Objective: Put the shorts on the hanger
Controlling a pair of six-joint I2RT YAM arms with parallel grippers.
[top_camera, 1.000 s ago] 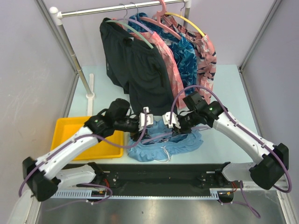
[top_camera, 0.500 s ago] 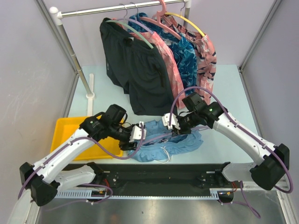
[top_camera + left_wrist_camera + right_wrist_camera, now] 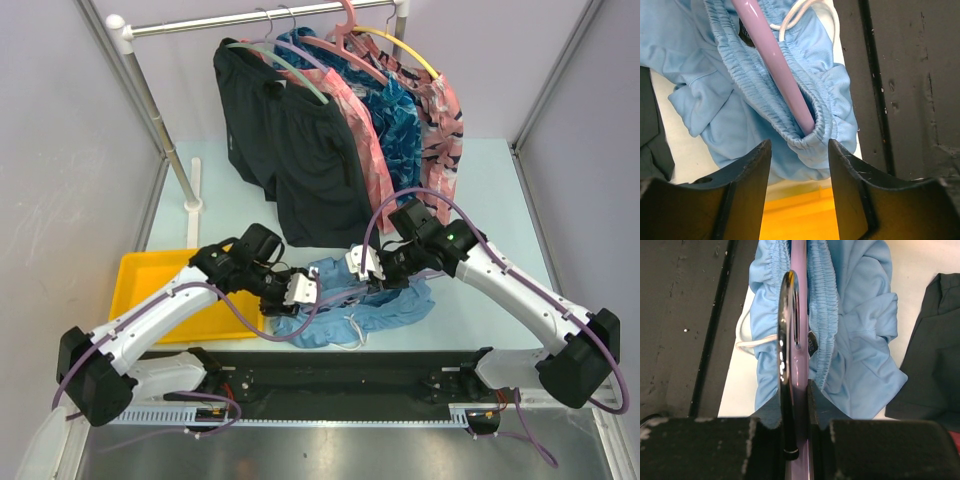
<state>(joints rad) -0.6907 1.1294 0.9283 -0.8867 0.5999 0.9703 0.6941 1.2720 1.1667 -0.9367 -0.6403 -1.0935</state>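
"What lies around the shorts (image 3: 352,306) on the table (image 3: 480,200)?"

"A yellow tray (image 3: 150,290) sits at their 9 o'clock. Black shorts (image 3: 300,160) hang from the rail (image 3: 250,22) at 11 o'clock, nothing barring the way."

"And the left fingers (image 3: 300,289)?"

"Spread wide with nothing gripped, just off the waistband's end at 9 o'clock."

"How do the shorts look?"

"Sky-blue and bunched near the table's front edge. The white drawstring (image 3: 790,20) is loose, and the lavender hanger (image 3: 776,62) has its tip tucked inside the gathered waistband."

"The right fingers (image 3: 361,264)?"

"At 12 o'clock, clamped tight on the hanger beside its metal hook (image 3: 787,340)."
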